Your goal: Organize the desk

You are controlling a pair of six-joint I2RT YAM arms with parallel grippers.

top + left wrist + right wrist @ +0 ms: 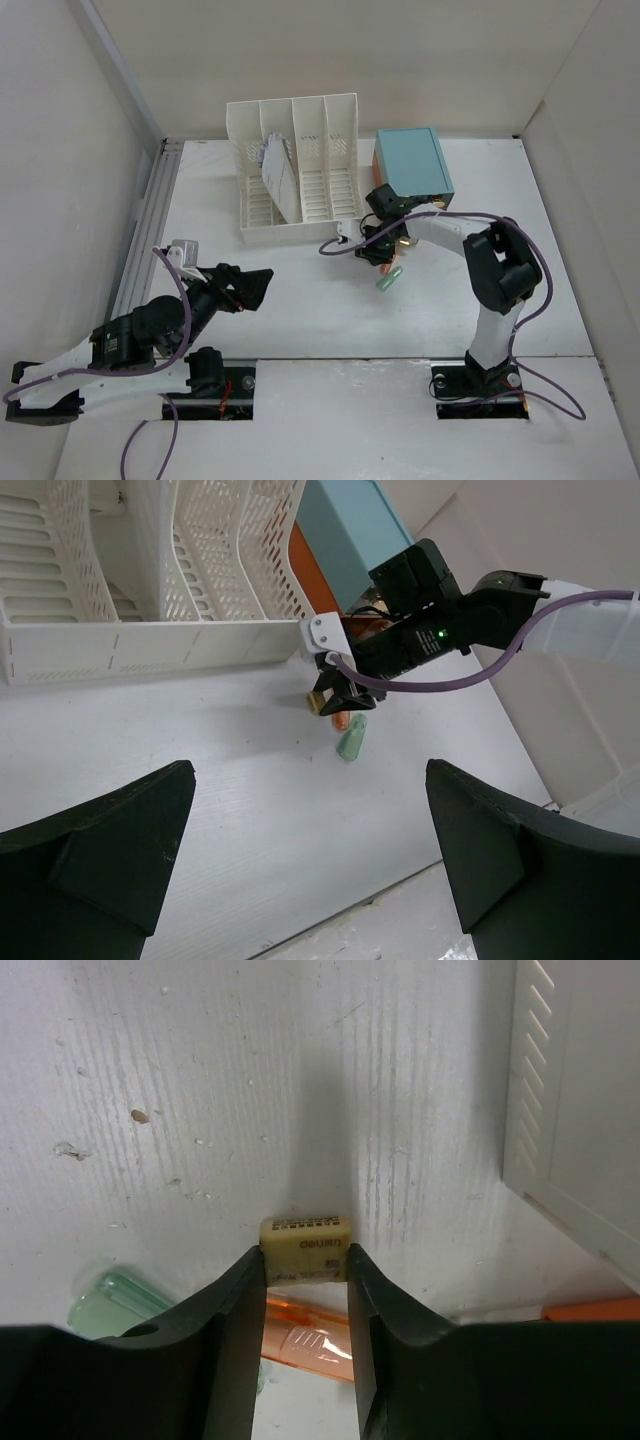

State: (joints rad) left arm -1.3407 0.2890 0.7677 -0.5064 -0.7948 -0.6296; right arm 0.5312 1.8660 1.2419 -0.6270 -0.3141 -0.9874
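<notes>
On the white desk (300, 325) lies a small cream eraser (305, 1245), and my right gripper (306, 1260) is shut on it, one finger pressed against each side. The eraser still rests on the desk. Just beside the fingers lie a clear orange pen (310, 1340) and a pale green marker (100, 1305). From above, the right gripper (375, 250) points down in front of the teal box, with the green marker (389, 277) beside it. My left gripper (255, 285) hovers over the near left of the desk, open, nothing between its fingers (120, 840).
A white slotted file rack (300, 170) with papers in one slot stands at the back. The teal drawer box (412, 165) sits right of it, an orange drawer front showing. A grey metal rail (140, 240) runs along the left edge.
</notes>
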